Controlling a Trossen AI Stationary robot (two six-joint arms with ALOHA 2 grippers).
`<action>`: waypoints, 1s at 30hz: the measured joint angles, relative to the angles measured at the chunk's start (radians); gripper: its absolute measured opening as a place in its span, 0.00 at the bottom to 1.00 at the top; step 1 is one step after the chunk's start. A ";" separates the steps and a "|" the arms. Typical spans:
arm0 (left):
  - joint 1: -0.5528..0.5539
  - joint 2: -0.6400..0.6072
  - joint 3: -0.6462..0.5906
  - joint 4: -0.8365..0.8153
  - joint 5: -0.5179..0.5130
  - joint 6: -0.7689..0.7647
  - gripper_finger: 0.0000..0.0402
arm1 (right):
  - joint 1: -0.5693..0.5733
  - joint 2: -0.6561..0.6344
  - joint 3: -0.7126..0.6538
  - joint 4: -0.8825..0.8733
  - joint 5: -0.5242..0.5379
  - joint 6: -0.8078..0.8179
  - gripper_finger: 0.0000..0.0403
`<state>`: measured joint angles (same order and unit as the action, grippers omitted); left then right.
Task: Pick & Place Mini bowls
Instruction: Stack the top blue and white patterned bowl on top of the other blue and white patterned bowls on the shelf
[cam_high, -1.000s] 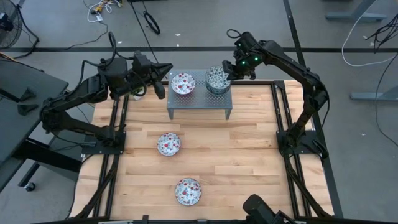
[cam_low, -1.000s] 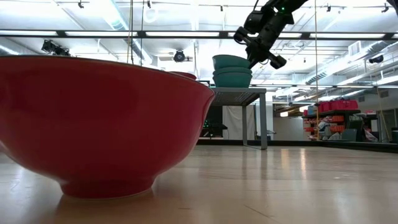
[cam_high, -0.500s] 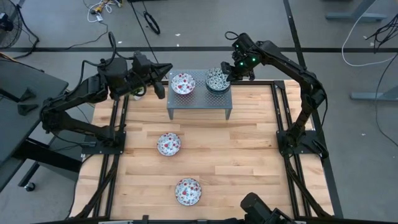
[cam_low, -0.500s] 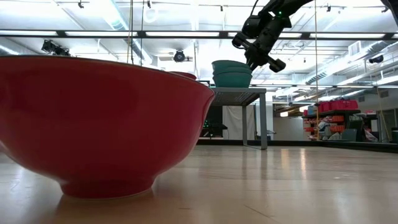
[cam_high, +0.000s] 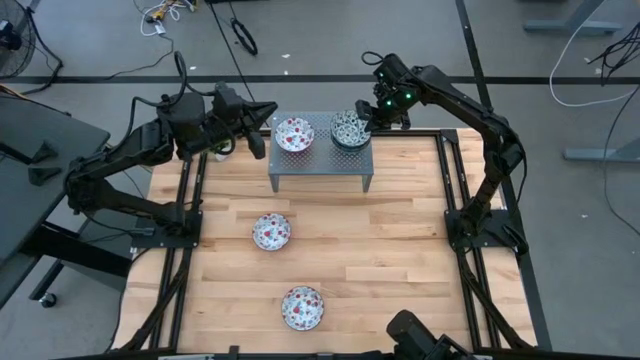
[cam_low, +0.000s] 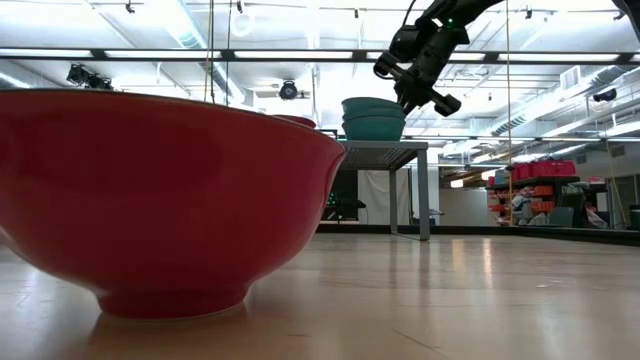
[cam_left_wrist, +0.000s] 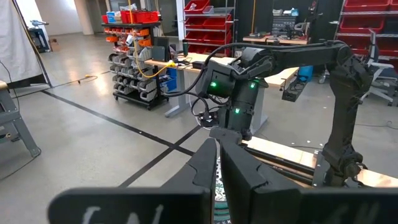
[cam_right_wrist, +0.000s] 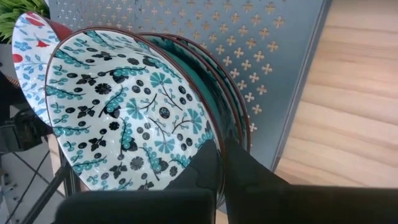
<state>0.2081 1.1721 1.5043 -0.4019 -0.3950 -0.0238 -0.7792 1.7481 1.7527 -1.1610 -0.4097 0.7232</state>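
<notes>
Six mini bowls show in the high view, all round, so none has a long axis to speak of, and those seen from above sit mouth-up. Near the top centre of the frame a grey perforated stand (cam_high: 320, 160) rests on the bench (cam_high: 400, 260); on its left half sits one reddish-pink bowl (cam_high: 294, 134), and on its right half a stack of green-teal bowls (cam_high: 348, 128). In the low view that stack (cam_low: 373, 117) reads as nested rims, the topmost slightly raised above the ones beneath. The right wrist view shows the top green-teal bowl (cam_right_wrist: 124, 112) tipped against the others, its patterned inside facing the camera. The right gripper (cam_high: 366, 122) is at the stack's right edge, fingers clenched on the rim of the top green-teal bowl, one finger inside and one outside. Two more reddish-pink bowls lie on the bench below the stand: one at mid-frame (cam_high: 271, 231), one toward the lower centre (cam_high: 302, 307), well apart from each other. The left gripper (cam_high: 268, 112) hangs just left of the stand's upper left corner, its fingers pressed together on nothing.
</notes>
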 joint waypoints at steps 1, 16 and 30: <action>0.000 0.000 0.000 0.000 0.000 0.000 0.07 | 0.000 0.000 0.000 0.000 0.000 0.000 0.01; 0.000 0.000 0.000 0.000 0.000 0.000 0.07 | 0.000 0.000 0.000 0.007 -0.001 0.028 0.12; 0.000 0.000 0.000 0.000 0.000 0.000 0.07 | 0.000 0.000 0.000 0.006 -0.001 0.036 0.35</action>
<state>0.2080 1.1721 1.5043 -0.4019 -0.3950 -0.0238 -0.7792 1.7477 1.7527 -1.1549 -0.4110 0.7593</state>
